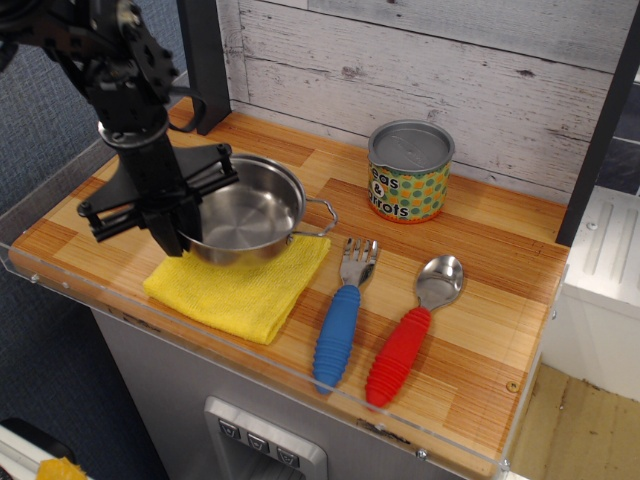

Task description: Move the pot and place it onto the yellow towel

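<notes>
Yellow terry cloth, the yellow towel (pixel 235 290), was spread at the bench's (pixel 480 330) near left, overlapped by the pot (pixel 245 212). The pot's left rim was pinched by the tool (pixel 178 226). One wire handle was pointed right, toward the can (pixel 409 171).
</notes>
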`<state>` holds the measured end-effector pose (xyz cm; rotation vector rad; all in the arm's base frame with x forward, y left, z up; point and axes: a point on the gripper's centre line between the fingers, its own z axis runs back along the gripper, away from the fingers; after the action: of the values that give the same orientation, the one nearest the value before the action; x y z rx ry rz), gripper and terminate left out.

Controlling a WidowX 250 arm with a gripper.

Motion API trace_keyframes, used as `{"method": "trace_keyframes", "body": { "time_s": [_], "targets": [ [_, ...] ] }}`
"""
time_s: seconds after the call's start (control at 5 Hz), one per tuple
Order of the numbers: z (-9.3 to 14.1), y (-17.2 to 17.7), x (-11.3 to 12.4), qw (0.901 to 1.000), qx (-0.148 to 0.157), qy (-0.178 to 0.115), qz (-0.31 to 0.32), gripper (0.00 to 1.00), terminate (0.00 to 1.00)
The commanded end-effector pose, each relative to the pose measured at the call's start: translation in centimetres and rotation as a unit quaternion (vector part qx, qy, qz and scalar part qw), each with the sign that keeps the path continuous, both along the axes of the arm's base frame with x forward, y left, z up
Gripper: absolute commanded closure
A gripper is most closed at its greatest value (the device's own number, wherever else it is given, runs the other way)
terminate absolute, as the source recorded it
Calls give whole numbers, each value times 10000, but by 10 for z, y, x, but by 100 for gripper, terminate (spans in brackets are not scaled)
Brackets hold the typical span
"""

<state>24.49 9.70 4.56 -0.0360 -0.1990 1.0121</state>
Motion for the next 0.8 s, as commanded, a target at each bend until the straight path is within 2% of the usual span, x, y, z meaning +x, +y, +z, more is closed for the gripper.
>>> {"method": "trace_keyframes", "body": {
  "time_s": [0.0,0.2,0.6],
  "targets": [
    [2,-10,-10,9992,-46,-110,383,100,0],
    [-5,-10,-13,9980,-224,-142,576,100,0],
    [-12,-12,-14,9985,-136,54,532,100,0]
  ]
}}
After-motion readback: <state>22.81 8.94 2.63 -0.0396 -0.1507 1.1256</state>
